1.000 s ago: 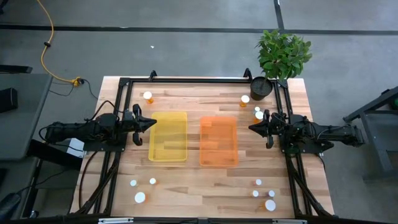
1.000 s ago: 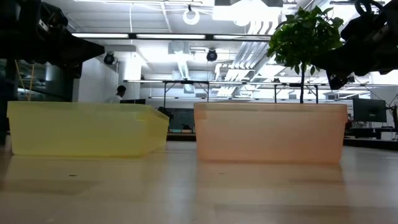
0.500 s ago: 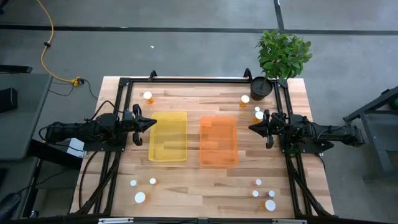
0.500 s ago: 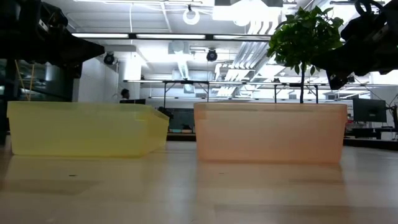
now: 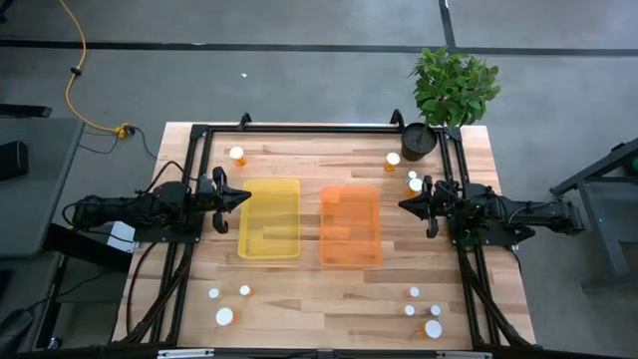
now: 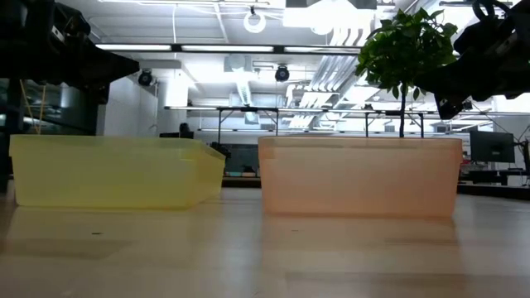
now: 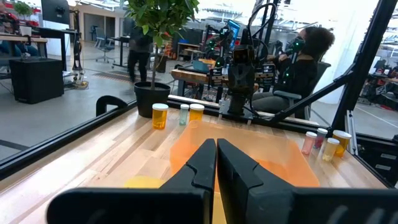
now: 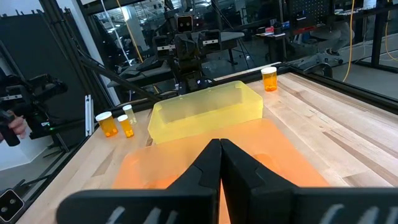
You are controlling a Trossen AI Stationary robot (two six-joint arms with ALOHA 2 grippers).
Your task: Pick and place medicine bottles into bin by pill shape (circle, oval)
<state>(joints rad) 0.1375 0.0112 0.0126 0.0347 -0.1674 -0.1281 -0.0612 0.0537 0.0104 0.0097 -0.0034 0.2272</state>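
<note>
A: What is the biggest thing here?

B: The table [image 5: 299,299]. On it sit two bins, side by side, in the middle. The yellow bin [image 5: 269,219] is right in front of the left pincer [image 5: 245,198]. The orange bin [image 5: 350,225] is right in front of the right pincer [image 5: 403,205].

A: Are the pincers holding anything?

B: No. Both are closed tight, fingers pressed together, with nothing between them. Each one hangs above the table, pointing at its own bin.

A: Has anything changed in the last second?

B: Nothing at all. The arms, the bins and the bottles all look the same as a second ago. Only a person far off in the room has moved a little.

A: So what does that mean for the job?

B: I think the sorting has not begun. Both bins look empty.

A: Where are the bottles?

B: They stand in little groups near the table corners, most well away from the pincers. One bottle [image 5: 236,155] stands alone off to the side of the left pincer. Some bottles [image 5: 224,315] stand off to its other side. The right pincer has a few bottles [image 5: 415,182] quite near it, by the plant pot [image 5: 419,141], and more bottles [image 5: 433,327] far off on its other side.

A: What must happen next?

B: I guess a pincer must open and go to a bottle.
</note>
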